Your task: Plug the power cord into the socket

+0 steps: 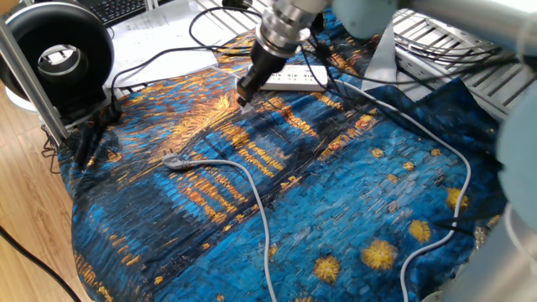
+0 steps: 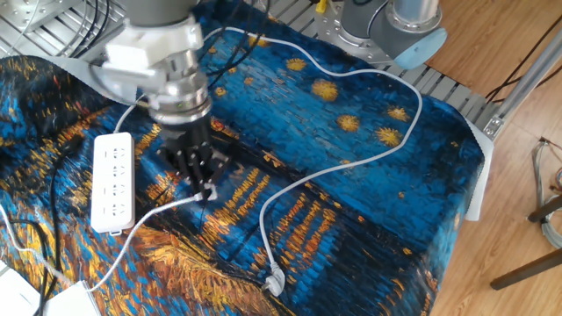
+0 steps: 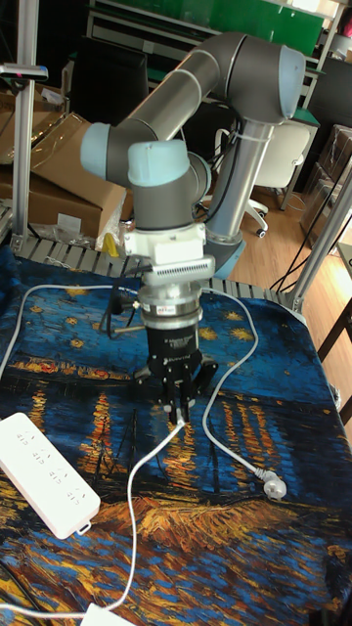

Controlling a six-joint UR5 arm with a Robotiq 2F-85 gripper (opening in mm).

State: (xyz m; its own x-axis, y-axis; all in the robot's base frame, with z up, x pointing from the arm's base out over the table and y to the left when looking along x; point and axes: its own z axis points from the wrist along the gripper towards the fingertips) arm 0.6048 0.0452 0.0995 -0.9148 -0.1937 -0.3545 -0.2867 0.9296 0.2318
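Note:
My gripper is shut on the small plug at the end of the power cord, a thin white cable trailing off toward the table's corner. The plug itself is mostly hidden between the fingers. The socket is a long white power strip lying flat on the painted cloth, just to the side of the gripper and apart from it. In one fixed view the gripper hangs low over the cloth in front of the socket.
A thicker grey cable with a grey plug curls across the cloth. Black cables lie around the strip. A round black device stands at the table's corner, and my own base sits at the far edge.

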